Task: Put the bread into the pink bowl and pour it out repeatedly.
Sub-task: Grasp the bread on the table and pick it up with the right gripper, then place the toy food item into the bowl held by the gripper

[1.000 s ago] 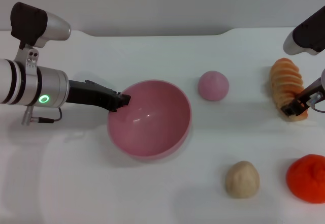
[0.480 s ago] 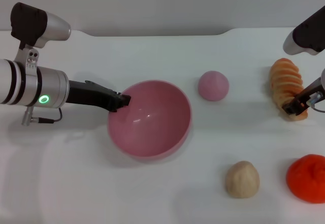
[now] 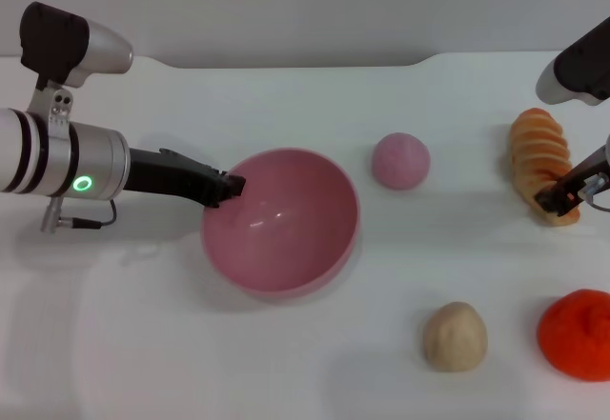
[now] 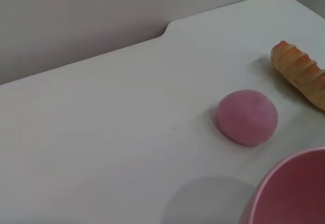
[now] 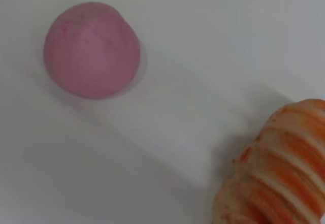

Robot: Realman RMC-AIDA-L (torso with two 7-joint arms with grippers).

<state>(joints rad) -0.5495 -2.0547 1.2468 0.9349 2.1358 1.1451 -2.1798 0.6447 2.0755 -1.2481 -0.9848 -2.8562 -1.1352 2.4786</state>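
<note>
My left hand [image 3: 229, 190] is clamped on the rim of the pink bowl [image 3: 282, 222], on the side nearest to it, I think to keep the bowl steady for receiving. My right hand [image 3: 560, 198] sits at the near end of the bread [image 3: 539, 160], touching it; whether its fingers are together I cannot tell. The bread lies on the white table [image 3: 315, 363], well apart from the bowl. A pale wall stands behind.
</note>
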